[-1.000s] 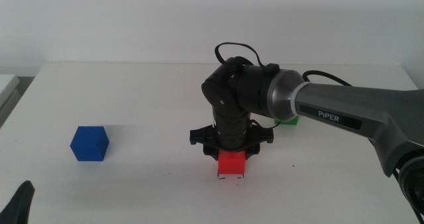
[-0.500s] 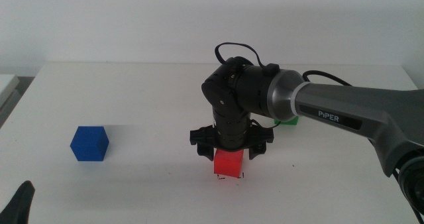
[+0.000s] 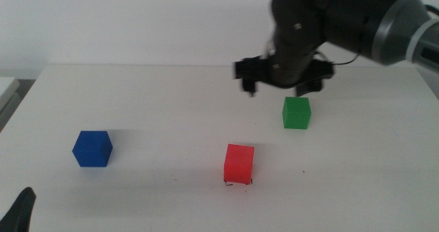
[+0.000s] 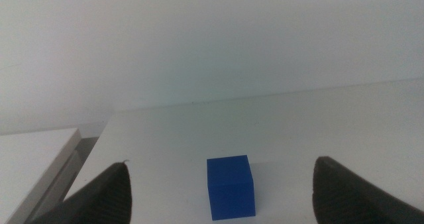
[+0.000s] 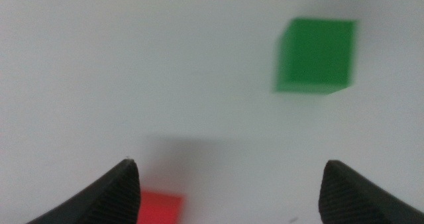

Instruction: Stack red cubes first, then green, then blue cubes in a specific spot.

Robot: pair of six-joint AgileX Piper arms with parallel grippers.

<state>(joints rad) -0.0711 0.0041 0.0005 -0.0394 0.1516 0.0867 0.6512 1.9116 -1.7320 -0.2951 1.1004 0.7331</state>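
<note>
A: What takes up the most room on the white table (image 3: 158, 101)?

B: The right arm (image 3: 370, 19). It reaches in from the right side, and the right gripper (image 3: 280, 83) hangs high above the far half of the table, jaws spread wide and holding nothing. It hovers between the red and green cubes (image 3: 296, 113), which suggests green is the next pick.

A: Why would it be empty-handed there?

B: Because the red cube (image 3: 239, 164) appears to be placed. It stands alone near the front centre, upright, its base over the tiny black corner marks (image 3: 237, 184) that outline the stacking spot. Nothing touches it, so the first layer looks done.

A: And the left side?

B: The left gripper (image 3: 19, 211) waits at the bottom-left corner, jaws wide apart and empty. Its wrist camera looks straight at the blue cube (image 4: 230, 186), which sits well apart from the other two on the left of the table. Blue goes on last, so it likely rests there until needed.

A: Any risk in the next step?

B: Green must land squarely on red; an off-centre release could tip it off.
</note>
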